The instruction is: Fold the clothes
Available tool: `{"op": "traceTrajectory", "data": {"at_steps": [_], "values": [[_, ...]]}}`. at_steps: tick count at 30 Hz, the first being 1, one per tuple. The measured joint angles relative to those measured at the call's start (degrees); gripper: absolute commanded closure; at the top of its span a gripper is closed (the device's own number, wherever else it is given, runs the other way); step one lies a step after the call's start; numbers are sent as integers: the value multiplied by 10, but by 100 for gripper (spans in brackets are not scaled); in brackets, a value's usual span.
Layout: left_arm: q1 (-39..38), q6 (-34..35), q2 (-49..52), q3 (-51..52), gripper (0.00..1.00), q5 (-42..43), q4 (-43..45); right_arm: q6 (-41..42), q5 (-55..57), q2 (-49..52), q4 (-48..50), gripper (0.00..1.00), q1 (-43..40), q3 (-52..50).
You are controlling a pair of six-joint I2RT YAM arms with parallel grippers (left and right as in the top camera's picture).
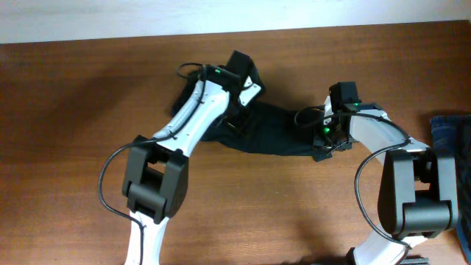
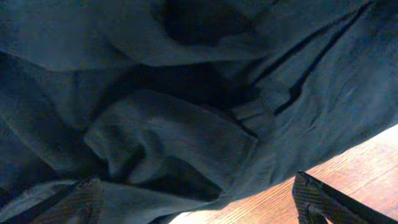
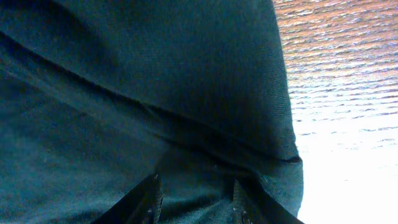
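The clothes, a black T-shirt, lie crumpled mid-table between my two arms. My left gripper hangs over the shirt's left end. In the left wrist view it stands wide open, one fingertip over rumpled fabric and the other over bare wood. My right gripper is at the shirt's right edge. In the right wrist view it has its fingers partly closed, with dark cloth bunched between them. No logo shows.
A blue basket stands at the table's right edge, beside the right arm's base. The brown wooden table spreads to the left and front. A white wall runs along the back.
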State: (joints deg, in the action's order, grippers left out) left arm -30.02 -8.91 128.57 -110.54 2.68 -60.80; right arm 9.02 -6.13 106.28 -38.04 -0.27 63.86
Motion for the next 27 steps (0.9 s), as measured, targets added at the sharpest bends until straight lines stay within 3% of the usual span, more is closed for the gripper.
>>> {"op": "traceTrajectory", "data": {"at_steps": [18,20,21,23,27], "values": [[-8,-33,0,47,9,-49,31,0,0,0,0,56,0,0],[-8,-35,0,51,11,-49,34,0,0,0,0,56,0,0],[-8,-37,0,53,19,-49,35,0,0,0,0,57,0,0],[-8,-37,0,54,24,-51,37,0,0,0,0,56,0,0],[-8,-42,0,54,27,-51,48,0,0,0,0,56,0,0]]}}
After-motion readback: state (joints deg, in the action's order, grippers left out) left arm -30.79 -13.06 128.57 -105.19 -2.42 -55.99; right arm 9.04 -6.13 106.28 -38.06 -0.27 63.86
